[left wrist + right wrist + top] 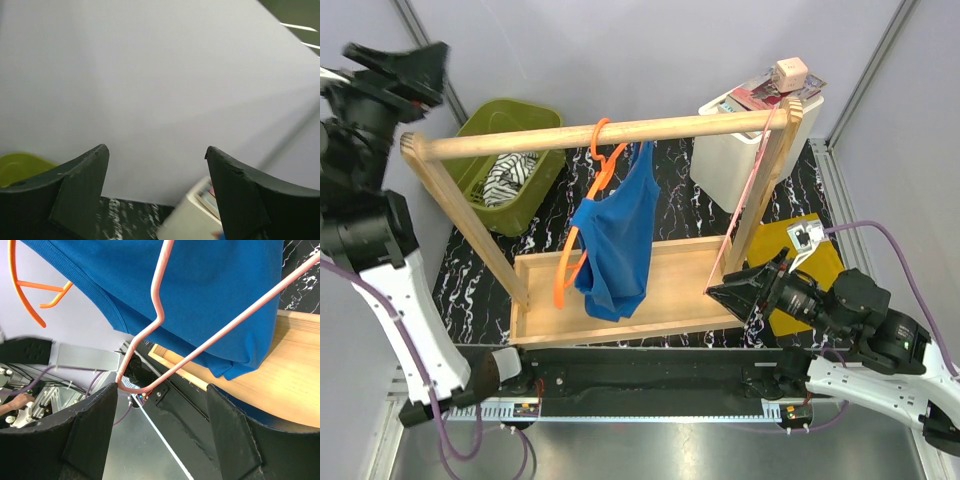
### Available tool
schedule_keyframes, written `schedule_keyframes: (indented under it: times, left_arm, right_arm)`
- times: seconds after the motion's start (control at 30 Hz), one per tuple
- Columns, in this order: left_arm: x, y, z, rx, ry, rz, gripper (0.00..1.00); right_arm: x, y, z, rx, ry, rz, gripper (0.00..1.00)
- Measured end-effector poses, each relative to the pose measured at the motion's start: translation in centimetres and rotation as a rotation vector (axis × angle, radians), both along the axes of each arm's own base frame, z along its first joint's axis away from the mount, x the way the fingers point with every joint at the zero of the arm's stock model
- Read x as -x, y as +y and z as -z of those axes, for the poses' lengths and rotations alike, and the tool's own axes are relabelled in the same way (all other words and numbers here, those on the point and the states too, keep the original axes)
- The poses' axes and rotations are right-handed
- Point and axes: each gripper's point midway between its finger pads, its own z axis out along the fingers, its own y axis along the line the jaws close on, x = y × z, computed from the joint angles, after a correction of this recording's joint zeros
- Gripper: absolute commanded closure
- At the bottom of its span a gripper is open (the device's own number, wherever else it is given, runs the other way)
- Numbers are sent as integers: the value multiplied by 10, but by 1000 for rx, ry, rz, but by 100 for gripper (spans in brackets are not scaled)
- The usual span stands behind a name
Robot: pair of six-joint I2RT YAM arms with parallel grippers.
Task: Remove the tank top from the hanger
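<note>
- the plain bright-blue sleeveless tank top (pixel 618 240) hangs from the bright orange plastic hanger (pixel 603 160), whose hook sits over the pale wooden rail of the clothes rack (pixel 520 140)
- the hanger is tilted: one orange arm drops bare along the top's left edge, and the cloth seems to be held only by a strap close under the rail
- the hem hangs over the rack's wooden tray base (pixel 685 270), which stands on the black marbled desk (pixel 470 280)
- the step in hand looks like the approach, since neither gripper touches cloth or hanger
- the right gripper (pixel 725 290) is low, just beside the rack's right post, its fingers spread and aimed toward the lower part of the top
- in the right wrist view a thin pale-pink wire-like hanger (pixel 125 385) crosses between that gripper and the blue cloth
- the left gripper (pixel 432 60) is raised well apart at the far left end of the rail, spread too, and its wrist view shows mostly grey wall
- the next move probably calls for the right gripper to get past the pink wire and pinch the blue cloth, then draw the strap off the raised orange arm
- the left gripper would likely need to come in and steady the orange hanger so it does not swing or lift off the rail
- an olive-green bin (pixel 485 125) holding a black-and-white striped garment (pixel 505 178) stands behind the rack, well apart from the work
</note>
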Motion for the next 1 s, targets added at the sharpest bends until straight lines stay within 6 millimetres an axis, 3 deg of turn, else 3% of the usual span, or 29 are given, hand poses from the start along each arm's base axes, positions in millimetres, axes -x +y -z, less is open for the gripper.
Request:
schedule_keyframes:
  times: [0.13, 0.23, 0.3, 0.37, 0.57, 0.77, 0.93, 1.0]
  left_arm:
    - [49, -79, 9, -66, -68, 295, 18]
    - [85, -116, 17, -131, -138, 445, 18]
    - [110, -132, 21, -166, -182, 527, 18]
    - [132, -145, 40, -189, -177, 603, 18]
    - [179, -162, 77, -250, -192, 733, 16]
    - [194, -171, 127, -266, -146, 828, 15]
    - [169, -175, 186, -211, 25, 898, 14]
    - [161, -174, 203, -202, 91, 888, 19]
  right_arm:
    - [-2, 3, 3, 20, 1, 0, 21]
    - [-3, 5, 5, 31, 5, 0, 21]
    - [-4, 6, 6, 35, 8, 0, 21]
    - [-4, 6, 7, 37, 9, 0, 21]
    - [-7, 12, 13, 62, 22, 1, 21]
    - [-14, 20, 23, 109, 39, 11, 21]
    - [-22, 25, 29, 143, 44, 33, 21]
    - [-25, 25, 30, 149, 45, 48, 21]
